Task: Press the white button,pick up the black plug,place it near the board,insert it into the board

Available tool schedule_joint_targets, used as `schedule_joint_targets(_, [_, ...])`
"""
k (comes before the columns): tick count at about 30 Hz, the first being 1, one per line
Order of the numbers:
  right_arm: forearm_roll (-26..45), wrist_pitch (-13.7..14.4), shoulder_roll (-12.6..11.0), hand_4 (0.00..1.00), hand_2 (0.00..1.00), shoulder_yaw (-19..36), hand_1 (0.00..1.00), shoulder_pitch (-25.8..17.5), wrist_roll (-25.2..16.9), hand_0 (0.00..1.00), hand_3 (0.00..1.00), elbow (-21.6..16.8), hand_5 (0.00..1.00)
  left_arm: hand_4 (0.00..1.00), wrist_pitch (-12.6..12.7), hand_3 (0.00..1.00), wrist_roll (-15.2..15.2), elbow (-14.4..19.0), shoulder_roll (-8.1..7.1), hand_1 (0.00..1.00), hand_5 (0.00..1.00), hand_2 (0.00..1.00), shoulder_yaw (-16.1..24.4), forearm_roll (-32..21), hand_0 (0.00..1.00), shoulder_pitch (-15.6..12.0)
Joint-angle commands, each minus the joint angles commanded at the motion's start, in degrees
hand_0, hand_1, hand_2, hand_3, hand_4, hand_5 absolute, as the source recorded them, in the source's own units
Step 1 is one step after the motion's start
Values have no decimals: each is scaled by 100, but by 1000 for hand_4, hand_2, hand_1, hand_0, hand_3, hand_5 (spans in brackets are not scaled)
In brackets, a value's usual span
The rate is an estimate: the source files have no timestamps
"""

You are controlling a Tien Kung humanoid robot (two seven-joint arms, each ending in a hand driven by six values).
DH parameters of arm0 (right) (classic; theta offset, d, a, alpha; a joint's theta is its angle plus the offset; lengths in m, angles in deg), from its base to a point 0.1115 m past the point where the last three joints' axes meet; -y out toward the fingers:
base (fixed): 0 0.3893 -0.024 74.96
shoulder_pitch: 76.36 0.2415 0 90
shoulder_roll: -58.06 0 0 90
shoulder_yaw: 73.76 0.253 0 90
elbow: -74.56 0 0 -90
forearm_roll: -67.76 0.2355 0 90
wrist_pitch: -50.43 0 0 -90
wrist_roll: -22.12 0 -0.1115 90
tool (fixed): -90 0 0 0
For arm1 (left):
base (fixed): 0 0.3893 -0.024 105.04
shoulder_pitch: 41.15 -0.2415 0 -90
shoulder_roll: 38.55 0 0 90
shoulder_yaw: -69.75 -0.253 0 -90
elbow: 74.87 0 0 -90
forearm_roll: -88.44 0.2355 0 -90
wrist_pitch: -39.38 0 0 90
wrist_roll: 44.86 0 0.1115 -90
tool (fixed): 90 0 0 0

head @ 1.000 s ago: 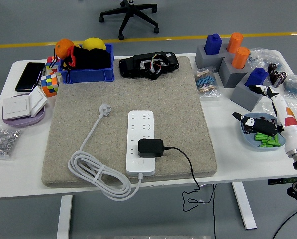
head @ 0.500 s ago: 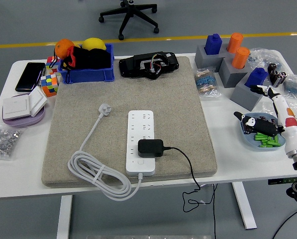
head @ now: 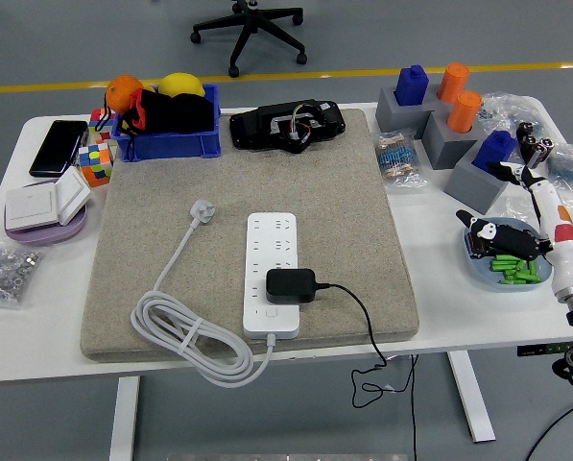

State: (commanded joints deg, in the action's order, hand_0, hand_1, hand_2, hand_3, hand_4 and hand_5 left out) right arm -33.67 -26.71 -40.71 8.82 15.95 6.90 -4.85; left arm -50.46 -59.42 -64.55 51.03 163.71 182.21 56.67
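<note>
A white table (head: pixel 36 331) carries a large beige felt mat (head: pixel 363 240). On the mat's near middle lies a white power strip (head: pixel 272 254), its white cable (head: pixel 185 341) coiled to the left. The black plug (head: pixel 291 285) sits plugged into the strip's near end, just beyond the white button (head: pixel 272 311), its black cord (head: pixel 363 322) trailing right over the table's near edge. Far left stands a blue bin (head: pixel 166 144); far right, grey blocks (head: pixel 449 144) with blue and orange pegs. The right hand (head: pixel 516 226) rests at the right edge over a blue dish (head: pixel 488 269), fingers loosely curled, grasping nothing, well apart from the plug.
</note>
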Motion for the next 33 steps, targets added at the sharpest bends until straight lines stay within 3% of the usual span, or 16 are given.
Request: schedule_joint_targets(33, [-24,-34,24,908,730,-91,753,23,51,809,715,44,297,594,10,577,-23,0,-59,496,262,511,-17,-61,465,45])
